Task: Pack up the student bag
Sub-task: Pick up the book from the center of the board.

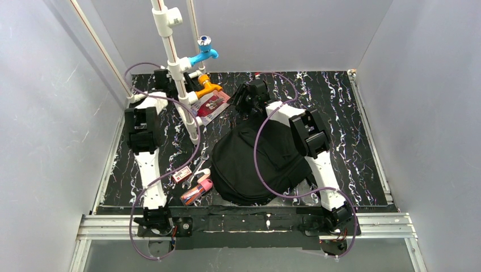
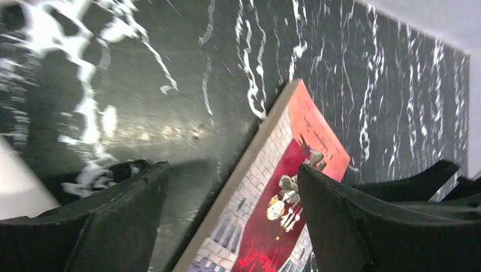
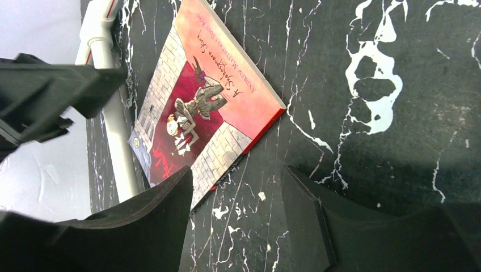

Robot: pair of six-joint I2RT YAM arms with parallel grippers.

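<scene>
One book (image 3: pixel 207 107) lies ahead of both pincers, each spread wide, holding nothing; one black student bag (image 1: pixel 255 161) sits behind the right gripper (image 3: pixel 235 218), and the left gripper (image 2: pixel 232 221) straddles the book's edge.

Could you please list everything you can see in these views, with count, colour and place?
student bag: one, black, near centre of the table, under the right arm.
book: one, red and pink cover with brick pattern, flat on the table behind the bag, beside the pipe stand.
pipe stand: one, white, far left, carrying a blue tap and an orange tap.
pink-capped bottle: one, near edge, left of the bag.
small tag: one, white and red, beside the bottle.
table: one, black marbled.
left gripper: open, over the book's edge.
right gripper: open, near the book's corner.
</scene>
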